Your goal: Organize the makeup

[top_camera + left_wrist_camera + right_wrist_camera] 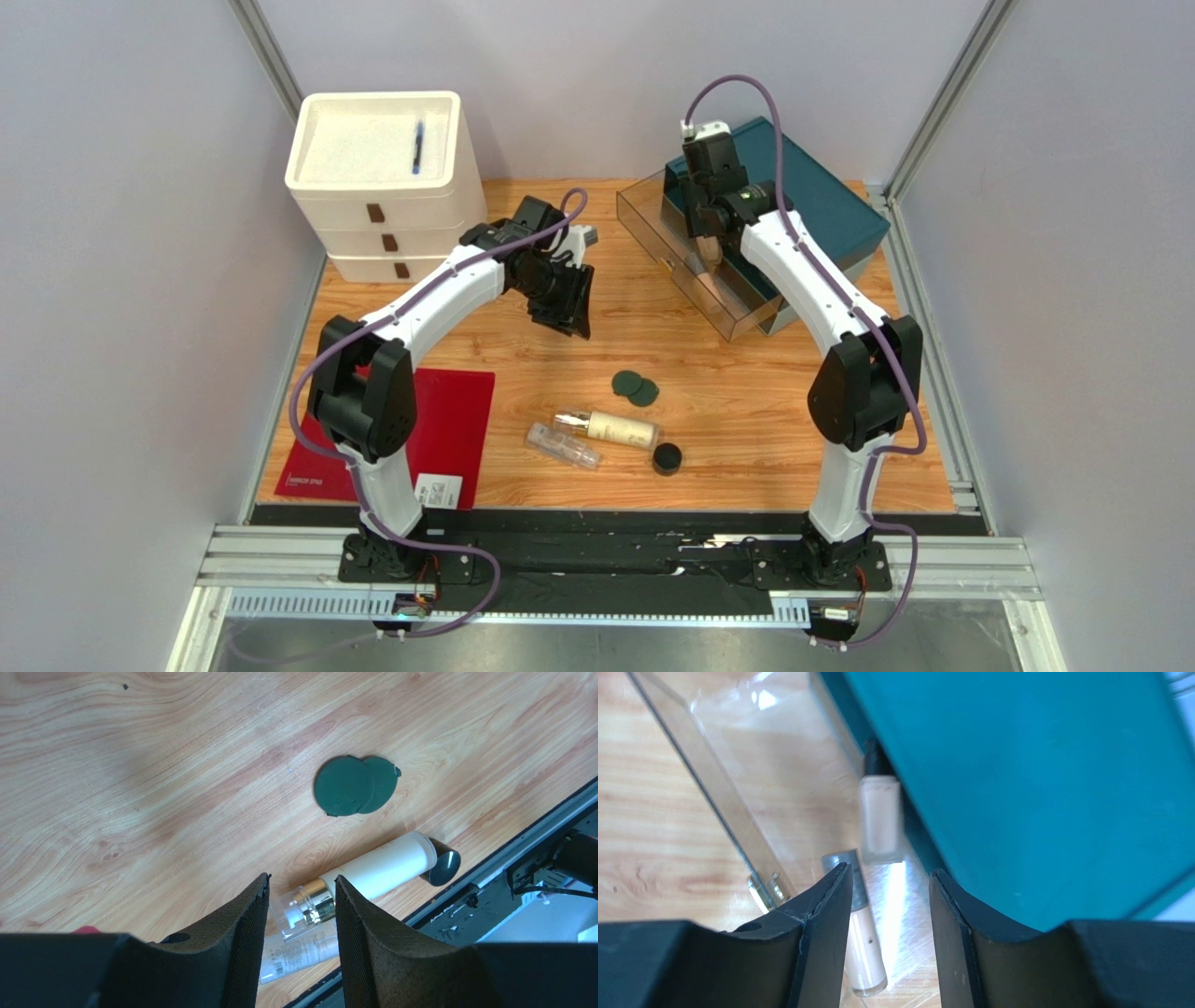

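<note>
Back-left corner, drawers [376,168]: white three-tier unit against the wall, a blue pen [418,146] lying on its top.
Mat [446,420]: red sheet flat on the worktop [758,406] near the front-left edge, beside the left arm's base.
Left claw [302,879]: hangs above bare wood just right of the drawers, fingers [238,931] partly apart with nothing between them; its own camera looks down past them at the loose makeup.
Discs [634,387]: two flat dark-green rounds, overlapping each other, mid-worktop.
Cream bottle [617,427]: on its side just in front of the discs, gold neck pointing left.
Clear bottle [561,445]: also on its side, just beside the cream bottle's neck, on the near side.
Jar [668,458]: black and round, at the cream bottle's base end.
Tray [659,224]: clear-walled box at the back right, a teal box [807,196] close against its right side.
Right claw [889,871]: poised over the tray, fingers [822,924] spread and gripping nothing.
Beige bottles: both lying flat inside the tray, one [882,819] by the teal box, the grey-capped other [864,952] nearer the claw, partly hidden behind one finger.
</note>
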`<state>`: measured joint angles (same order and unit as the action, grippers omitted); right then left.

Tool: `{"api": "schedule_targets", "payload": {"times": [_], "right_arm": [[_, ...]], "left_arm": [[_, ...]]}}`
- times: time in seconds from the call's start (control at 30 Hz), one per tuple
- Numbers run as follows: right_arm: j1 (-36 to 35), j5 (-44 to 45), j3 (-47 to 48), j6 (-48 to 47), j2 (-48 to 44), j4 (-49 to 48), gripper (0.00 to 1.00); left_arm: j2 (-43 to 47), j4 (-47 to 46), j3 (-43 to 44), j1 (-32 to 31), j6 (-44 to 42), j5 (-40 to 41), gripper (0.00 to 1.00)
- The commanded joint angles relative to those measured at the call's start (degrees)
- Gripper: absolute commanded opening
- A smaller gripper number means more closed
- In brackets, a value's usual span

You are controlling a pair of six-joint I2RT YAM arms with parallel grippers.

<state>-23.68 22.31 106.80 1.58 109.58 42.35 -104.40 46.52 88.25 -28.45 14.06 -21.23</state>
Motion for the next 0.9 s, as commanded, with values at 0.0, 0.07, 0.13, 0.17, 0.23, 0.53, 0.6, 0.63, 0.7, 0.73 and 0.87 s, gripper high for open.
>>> {"api": "schedule_targets", "payload": {"times": [0.0,0.07,0.13,0.17,0.23,0.53,0.6,0.63,0.7,0.73,0.87], "right_arm": [[3.72,5.12,4.81,3.24,-4.73,-1.75,0.44],[7.48,4.59,6.22,5.70,-3.51,0.18,0.41],[10.57,1.97,7.89,7.72,-2.36,3.87,0.23],[13.89,-1.35,8.15,9.82,-1.22,6.23,0.13],[16.81,-4.19,7.64,11.59,-0.34,7.39,0.00],[22.80,-13.51,5.61,12.30,3.18,8.63,0.00],[22.98,-14.48,5.78,12.13,3.88,9.07,0.00],[22.89,-14.57,5.96,12.04,4.58,9.24,0.00],[22.89,-15.10,6.22,11.86,5.38,10.12,0.00],[22.89,-15.27,6.31,11.69,5.99,10.64,0.00],[22.89,-16.42,5.61,11.69,6.87,11.00,0.00]], "left_arm": [[0.69,2.60,1.67,0.15,-4.13,2.68,0.46],[1.04,4.27,1.23,0.15,-5.62,4.96,0.46],[1.91,5.07,-0.08,0.15,-7.11,5.85,0.46],[3.22,5.07,-0.70,0.15,-7.64,6.11,0.47],[4.81,5.07,-2.80,-0.03,-10.00,5.24,0.47],[13.26,1.20,-10.12,-8.36,-20.65,3.37,0.67],[12.38,2.43,-9.50,-9.95,-21.88,4.09,0.68],[11.25,2.87,-8.71,-11.27,-23.11,4.53,0.74],[10.10,3.49,-8.27,-12.42,-25.12,4.62,0.81],[9.05,3.75,-7.83,-14.16,-26.01,4.45,0.83],[5.70,5.94,-5.63,-18.13,-28.47,4.89,0.85]]}}
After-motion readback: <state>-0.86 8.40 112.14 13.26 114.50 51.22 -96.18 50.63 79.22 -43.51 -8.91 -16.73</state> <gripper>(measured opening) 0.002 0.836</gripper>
